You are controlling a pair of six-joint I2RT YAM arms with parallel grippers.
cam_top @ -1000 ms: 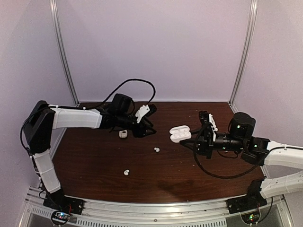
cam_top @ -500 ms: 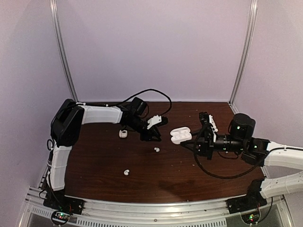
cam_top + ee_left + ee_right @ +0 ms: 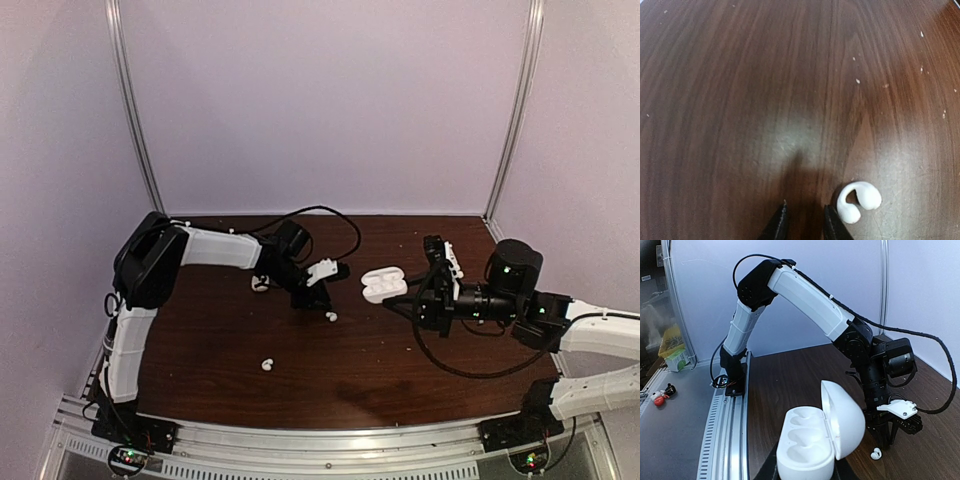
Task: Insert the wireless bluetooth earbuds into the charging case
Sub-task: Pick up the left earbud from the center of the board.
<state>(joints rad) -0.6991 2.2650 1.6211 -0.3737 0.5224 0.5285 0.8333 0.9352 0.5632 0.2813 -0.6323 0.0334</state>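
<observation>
left claw [image 3: 805,225] tips narrowly apart, nothing between | earbud [image 3: 866,196] on tabletop [image 3: 790,75] just right of its right tip, outside jaws | advise: widen, shift right to straddle, then pinch | right claw [image 3: 805,475] clamped on open charging case [image 3: 805,447]

Left pincer [image 3: 805,212] low, slightly agape.

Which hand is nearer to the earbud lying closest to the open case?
Left. The left hand hangs just above the earbud, which lies beside its fingertips, not between them. The right hand sits farther off to the side, shut on the open case.
</observation>
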